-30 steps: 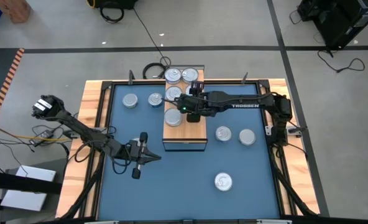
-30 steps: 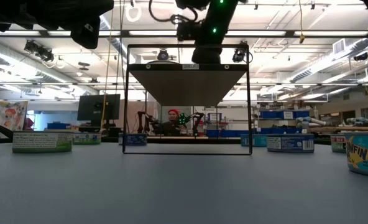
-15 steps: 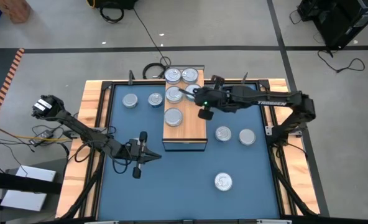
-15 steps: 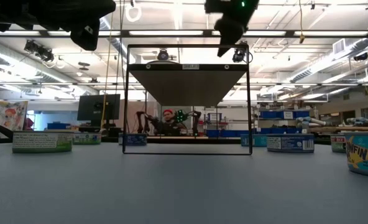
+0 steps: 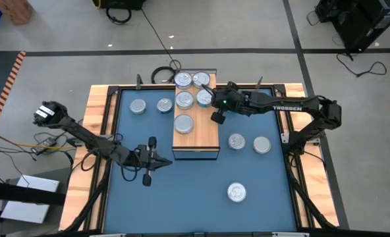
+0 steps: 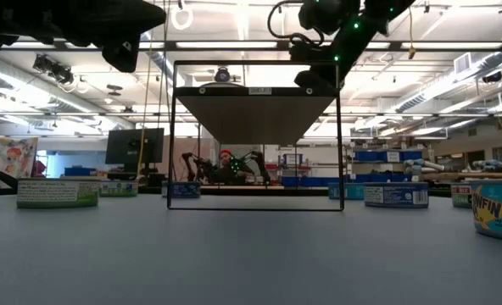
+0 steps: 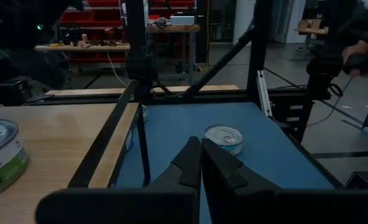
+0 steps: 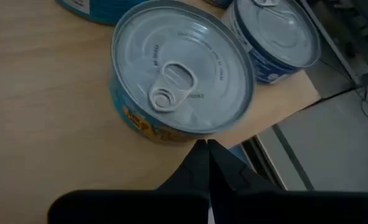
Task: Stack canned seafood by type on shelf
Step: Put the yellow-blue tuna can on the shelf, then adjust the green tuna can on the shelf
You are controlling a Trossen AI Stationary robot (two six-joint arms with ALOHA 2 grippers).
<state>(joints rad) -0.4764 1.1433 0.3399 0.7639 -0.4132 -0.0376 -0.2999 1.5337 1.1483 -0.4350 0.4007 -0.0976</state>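
Shiny metal tin lids, matt wood-grain shelf, smooth blue mat

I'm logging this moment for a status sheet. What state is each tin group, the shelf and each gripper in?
Shelf: carries five tins, front edge bare.
Tins on the shelf: flat, lids up, unstacked.
Tins on the mat: seven, lids up, scattered.
Right gripper: shut, empty, over the shelf's right edge.
Left gripper: shut, empty, over the mat's front left.
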